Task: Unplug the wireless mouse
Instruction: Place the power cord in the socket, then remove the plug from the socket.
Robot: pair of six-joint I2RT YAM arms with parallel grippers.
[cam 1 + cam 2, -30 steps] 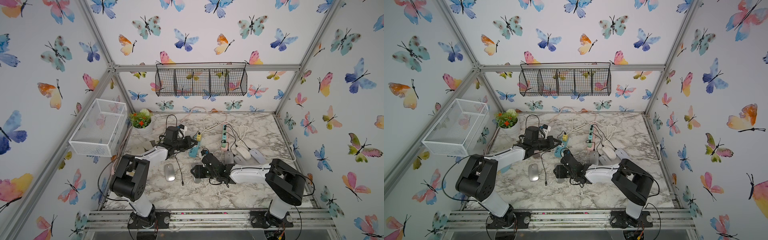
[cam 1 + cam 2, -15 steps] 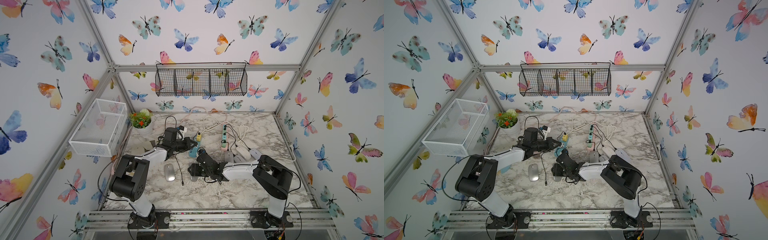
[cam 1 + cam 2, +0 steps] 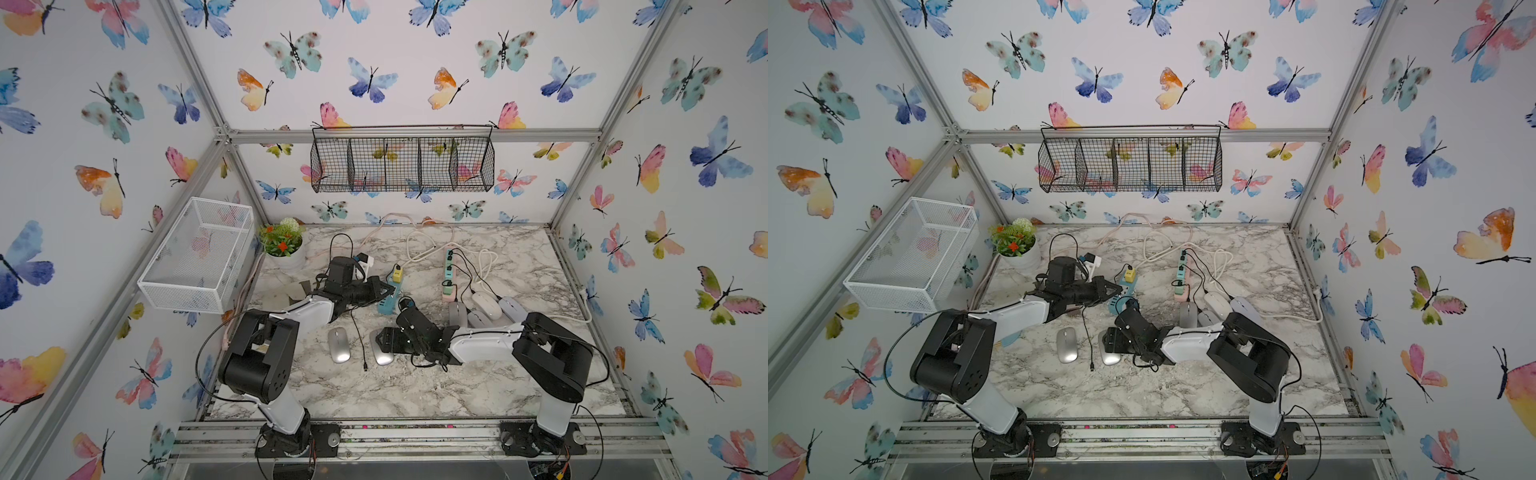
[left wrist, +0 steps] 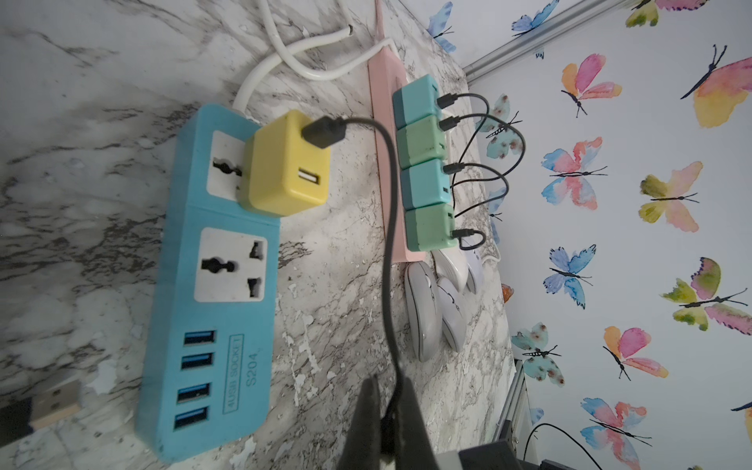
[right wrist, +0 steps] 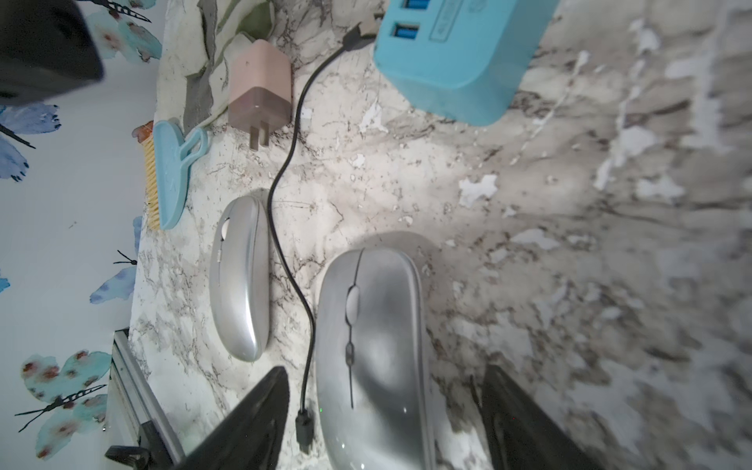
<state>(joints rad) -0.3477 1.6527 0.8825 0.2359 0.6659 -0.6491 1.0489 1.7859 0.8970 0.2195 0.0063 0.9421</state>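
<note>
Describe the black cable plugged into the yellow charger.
The cable is thin, black and rubbery-looking. Its wide plug sits in the yellow charger on the blue strip. It runs to the left gripper, which is shut on it. Its small end plug is in the left gripper, plugged into nothing.

Both top views look steeply down from high in front over the whole grey-veined marble worktop (image 3: 415, 390). The wrist cameras sit close. The one behind the left tool (image 4: 388, 382) looks along the thin black cable (image 4: 389, 244) to the sky-blue plastic power strip (image 4: 211, 285). The one behind the right tool (image 5: 384, 368) also shows this strip ahead.
</note>
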